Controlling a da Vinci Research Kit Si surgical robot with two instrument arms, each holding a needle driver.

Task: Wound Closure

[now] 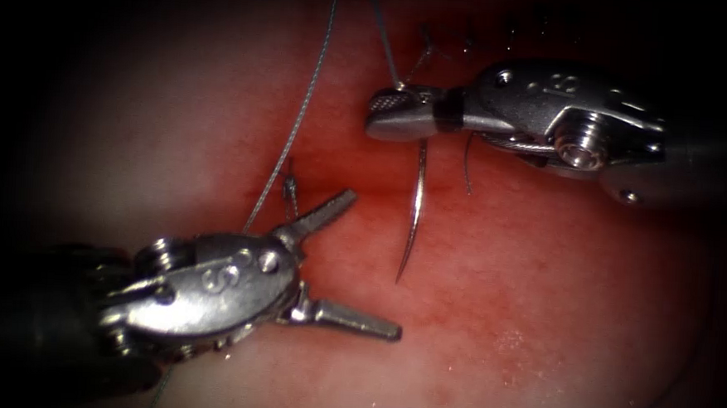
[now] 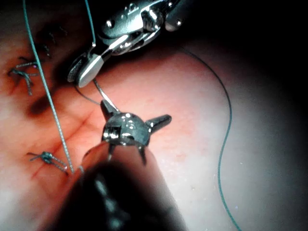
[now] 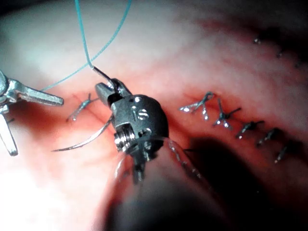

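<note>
tissue [image 1: 541, 305] red-stained | right end effector [image 1: 393, 114] clamps curved needle [image 1: 415, 211] near its tail | left end effector [image 1: 352, 261] apart, empty

A surgical training bench in a lab. A slab of pale pink tissue [image 1: 540, 321], wet with red fluid [image 1: 495, 236], lies under a bright spot of light ringed by darkness. Two steel wristed tools work over it: the left tool [image 1: 360, 266] enters from 8 o'clock, the right tool [image 1: 385, 114] from 3 o'clock, gripping a curved needle [image 1: 415, 215]. Thread [image 1: 297, 117] trails up toward 12 o'clock. A row of knotted stitches [image 3: 231, 118] runs along the cut.
</note>
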